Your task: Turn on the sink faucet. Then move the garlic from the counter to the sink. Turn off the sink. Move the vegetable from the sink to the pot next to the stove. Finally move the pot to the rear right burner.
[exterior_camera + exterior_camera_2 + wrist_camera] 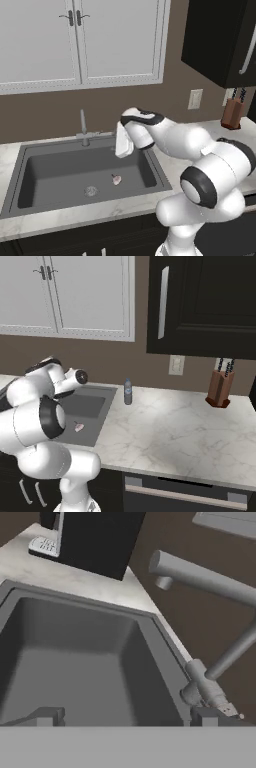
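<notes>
The grey sink (30, 150) is set into the marble counter. Its faucet (83, 129) stands at the back rim, and no water shows at the spout. The garlic (116, 179), small and pale pink, lies on the basin floor near the drain; it is also seen past my arm (79, 427). My gripper (120, 149) hangs over the right rear part of the basin, to the right of the faucet and above the garlic. In the hand view the gripper (125, 717) is open with nothing between its tips, and the faucet (202, 576) rises close on the right. The pot and stove are out of view.
A small bottle (128, 392) stands on the counter just right of the sink. A knife block (219, 388) sits at the back wall further right. White cabinets hang above the sink and dark ones to the right. A dark appliance (95, 539) stands on the counter beyond the basin.
</notes>
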